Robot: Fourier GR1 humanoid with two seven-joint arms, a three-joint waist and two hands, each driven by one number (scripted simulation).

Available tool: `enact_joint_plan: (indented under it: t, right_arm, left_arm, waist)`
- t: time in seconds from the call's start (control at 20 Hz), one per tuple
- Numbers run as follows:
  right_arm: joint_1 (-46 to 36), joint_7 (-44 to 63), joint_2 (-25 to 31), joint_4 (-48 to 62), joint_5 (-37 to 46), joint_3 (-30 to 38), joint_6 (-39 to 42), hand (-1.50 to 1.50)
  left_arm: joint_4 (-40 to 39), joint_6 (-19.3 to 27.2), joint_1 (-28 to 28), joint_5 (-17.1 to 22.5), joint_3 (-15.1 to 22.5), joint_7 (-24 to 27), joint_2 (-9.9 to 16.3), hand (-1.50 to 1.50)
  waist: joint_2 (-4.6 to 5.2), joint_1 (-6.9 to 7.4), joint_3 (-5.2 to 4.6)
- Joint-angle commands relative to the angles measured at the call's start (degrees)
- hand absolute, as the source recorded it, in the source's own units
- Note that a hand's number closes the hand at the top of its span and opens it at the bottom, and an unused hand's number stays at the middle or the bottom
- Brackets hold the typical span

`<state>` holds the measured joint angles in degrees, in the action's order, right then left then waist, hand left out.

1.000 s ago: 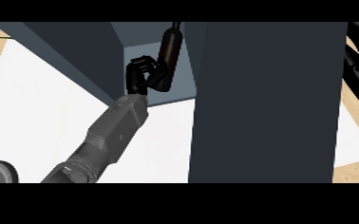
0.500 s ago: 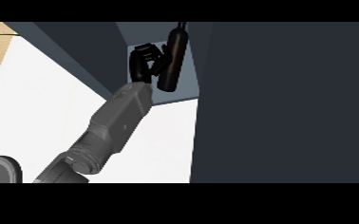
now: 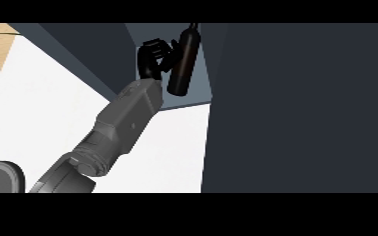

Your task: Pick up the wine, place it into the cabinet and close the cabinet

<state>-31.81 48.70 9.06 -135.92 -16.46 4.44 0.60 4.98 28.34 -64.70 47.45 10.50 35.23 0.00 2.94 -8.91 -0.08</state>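
The dark wine bottle (image 3: pixel 182 62) stands nearly upright inside the open cabinet (image 3: pixel 96 45), its neck leaning slightly right, close to the right edge of the opening. My left hand (image 3: pixel 153 59) is just left of the bottle with its fingers loosened, letting go of it. Its grey forearm (image 3: pixel 125 120) runs up from the lower left. The bottle's base is near the cabinet's blue-grey floor (image 3: pixel 193 102); whether it touches is unclear. My right hand shows nowhere.
A large dark cabinet door (image 3: pixel 288 110) fills the right half of the view and hides everything behind it. The white counter top (image 3: pixel 52 100) lies to the left and below the cabinet. A grey rounded shape (image 3: pixel 6 176) sits at the lower left edge.
My left hand has let go of the bottle and slid up along it, and the bottle stays in the cabinet at about the same lean. The door panel covers more of the view.
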Motion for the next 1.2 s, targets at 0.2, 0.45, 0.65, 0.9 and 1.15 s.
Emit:
enact_joint_plan:
  t: [0.2,0.45,0.65,0.9,1.15]
  right_arm:
    - [0.60,0.55,-0.96,-1.42,-1.48,-0.86,-0.12,-1.50]
    - [-0.12,-0.75,0.00,-0.51,-1.24,0.46,0.85,-1.50]
    - [0.10,-0.81,-0.57,-0.61,-1.25,0.51,0.46,-1.50]
    - [0.15,-0.38,0.10,-1.20,-2.00,0.35,1.38,-1.50]
    - [0.54,-0.20,-0.32,-2.30,-2.05,0.57,0.97,-1.50]
  left_arm:
    - [-3.66,3.00,-1.90,-2.56,1.77,0.18,1.58,1.50]
    - [-4.92,9.77,-2.21,-7.96,7.00,-0.87,3.49,1.50]
    - [-4.96,13.11,-2.10,-9.04,7.98,-1.24,3.76,1.50]
    - [-4.98,14.64,0.16,-9.98,8.80,-2.79,6.44,1.50]
    - [-4.94,15.22,2.93,-11.85,10.47,-3.81,8.40,1.50]
  waist:
    - [0.35,0.08,-0.02]
    - [0.79,-0.35,0.09]
    - [0.86,-0.71,0.01]
    - [1.08,-0.95,-0.08]
    - [1.16,-1.03,-0.08]
